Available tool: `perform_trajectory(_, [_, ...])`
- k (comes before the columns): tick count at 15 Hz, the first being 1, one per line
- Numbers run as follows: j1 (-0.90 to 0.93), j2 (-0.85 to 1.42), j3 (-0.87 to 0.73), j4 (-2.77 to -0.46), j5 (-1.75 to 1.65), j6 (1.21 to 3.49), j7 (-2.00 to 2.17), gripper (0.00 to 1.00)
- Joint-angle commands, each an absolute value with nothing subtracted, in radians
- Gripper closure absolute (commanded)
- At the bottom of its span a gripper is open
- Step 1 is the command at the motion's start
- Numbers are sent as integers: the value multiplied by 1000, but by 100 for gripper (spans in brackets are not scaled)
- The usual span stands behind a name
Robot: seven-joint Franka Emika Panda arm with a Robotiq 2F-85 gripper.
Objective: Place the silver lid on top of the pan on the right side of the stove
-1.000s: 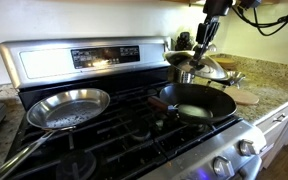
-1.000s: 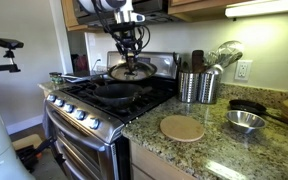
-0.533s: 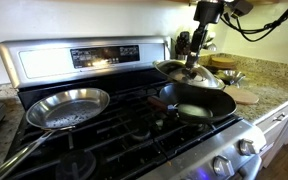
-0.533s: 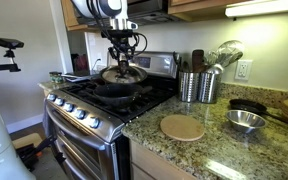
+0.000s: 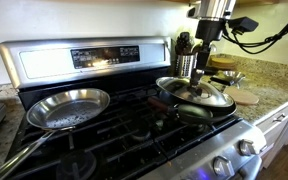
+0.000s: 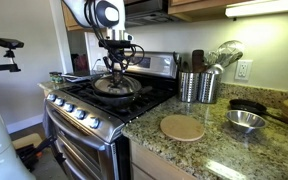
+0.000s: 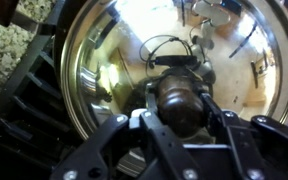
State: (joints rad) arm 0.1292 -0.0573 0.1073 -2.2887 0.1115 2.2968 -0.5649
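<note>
stove (image 5: 94,58): stainless steel, black cast-iron grates (image 5: 114,135) | pan (image 5: 192,114): matte black, round, on the burner nearest the granite counter (image 5: 276,78) edge | silver lid (image 5: 196,94): shiny shallow dome covering the pan, contact unclear | gripper (image 5: 198,80): fingers (image 7: 144,125) pinching central knob (image 7: 179,100) | left, judged: seat flat, release

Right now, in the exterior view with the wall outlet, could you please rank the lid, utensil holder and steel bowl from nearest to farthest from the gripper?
1. Lid, directly beneath the gripper, held by its knob.
2. Utensil holder, on the counter, by the wall.
3. Steel bowl, farther along the counter.
</note>
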Motion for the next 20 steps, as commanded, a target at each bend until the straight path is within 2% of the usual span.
perform_trajectory(1, [133,-75,106,-2338,110,2332,-609,79])
perform_trajectory(19, [132,-124,115,-2459,-12,2503,-604,79])
perform_trajectory(20, [132,-124,115,-2463,-19,2503,-594,53])
